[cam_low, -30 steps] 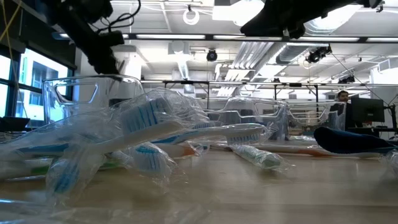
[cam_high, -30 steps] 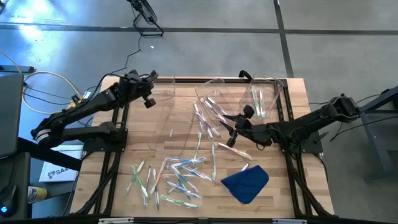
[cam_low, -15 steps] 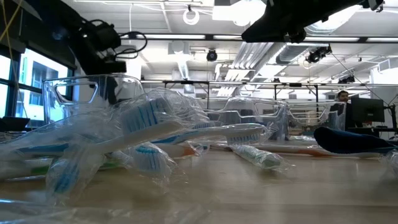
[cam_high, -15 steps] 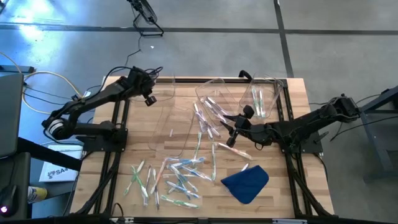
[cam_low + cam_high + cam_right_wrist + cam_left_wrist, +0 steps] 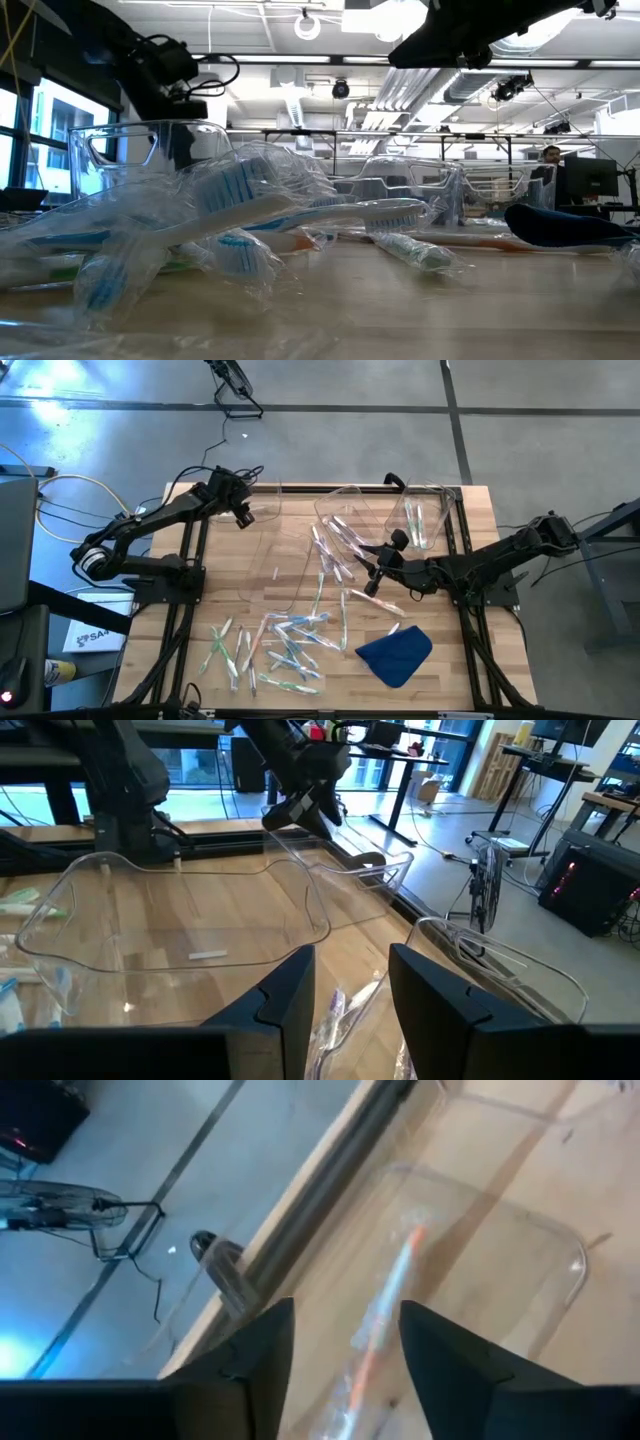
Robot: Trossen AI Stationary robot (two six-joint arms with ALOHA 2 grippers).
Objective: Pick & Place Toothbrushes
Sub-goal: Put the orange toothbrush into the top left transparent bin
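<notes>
Two dark arms worked over the slatted wooden table [image 5: 450, 660]. Left gripper [image 5: 243, 512] hung above the clear bin at the far left corner, beyond the large clear plastic bin [image 5: 272, 555] on the table's left half. Its fingers [image 5: 250, 1350] stood apart with nothing between them; in the left wrist view a wrapped toothbrush with an orange-pink handle [image 5: 385, 1320] lay on the far left bin's floor straight past the gap, apart from the fingers.

Right gripper [image 5: 377, 565] sat near the table's middle, just beside the tilted clear bin [image 5: 345, 520], over a strew of wrapped toothbrushes [image 5: 325, 560]. Its fingers [image 5: 285, 1005] were parted, a moderate gap, nothing seen held. The right wrist view looked across the large bin toward the left arm.

Most loose toothbrushes [image 5: 280, 650], whitish with green, blue and pink accents in clear wrappers, lay scattered on the near part of the table, left of the crumpled blue cloth [image 5: 396, 653]. A few more toothbrushes [image 5: 415, 520] rested in the small clear bin [image 5: 428, 495] at the far right corner. From the low view, wrapped brushes [image 5: 240, 215] filled the foreground, the blue cloth lay to the right, and a person [image 5: 550, 155] sat far back in the room.
</notes>
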